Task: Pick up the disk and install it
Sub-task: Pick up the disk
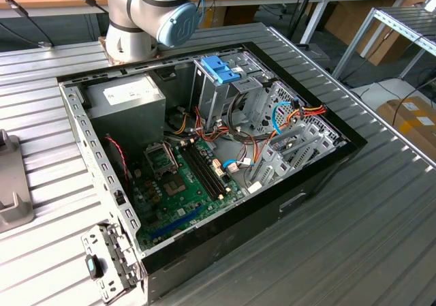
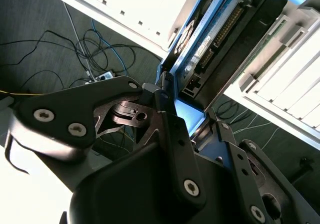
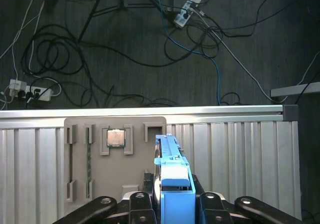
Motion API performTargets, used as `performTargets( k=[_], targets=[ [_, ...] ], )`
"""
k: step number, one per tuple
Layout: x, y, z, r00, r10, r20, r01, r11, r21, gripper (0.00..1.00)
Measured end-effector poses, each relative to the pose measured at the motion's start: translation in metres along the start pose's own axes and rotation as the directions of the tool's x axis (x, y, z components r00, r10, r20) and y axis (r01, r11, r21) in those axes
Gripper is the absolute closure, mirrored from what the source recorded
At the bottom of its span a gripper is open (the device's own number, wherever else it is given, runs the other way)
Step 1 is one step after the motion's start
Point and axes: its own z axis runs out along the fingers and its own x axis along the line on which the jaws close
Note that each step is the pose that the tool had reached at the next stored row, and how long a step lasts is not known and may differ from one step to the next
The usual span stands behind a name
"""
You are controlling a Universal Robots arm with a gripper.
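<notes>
My gripper (image 3: 172, 196) is shut on the disk (image 3: 169, 151), a flat drive in a light-blue plastic carrier that stands on edge between the dark fingers (image 3: 142, 199). In the second wrist view the disk (image 2: 220, 39) reaches away from the gripper (image 2: 185, 109), showing its dark body, connector pins and blue frame. The disk hangs in the air above a grey fixture plate (image 3: 115, 184) on the ribbed table (image 3: 240, 154), close to the table's edge.
The open computer case (image 1: 327, 163) lies on the ribbed table with motherboard (image 1: 180, 183), loose cables and a tall metal drive cage (image 1: 211, 98) topped by a blue-handled carrier (image 1: 221, 69). The arm's base (image 1: 146, 13) stands behind it. The fixture plate holds a chip (image 3: 116, 137). Cables cover the floor (image 3: 150, 44).
</notes>
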Motion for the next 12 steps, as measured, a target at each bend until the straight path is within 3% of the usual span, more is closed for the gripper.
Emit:
performTargets(
  k=[12],
  targets=[
    [-0.0004, 0.0002, -0.0035, 1.0, 0.0, 0.0, 0.0, 1.0, 0.0, 0.63]
  ],
)
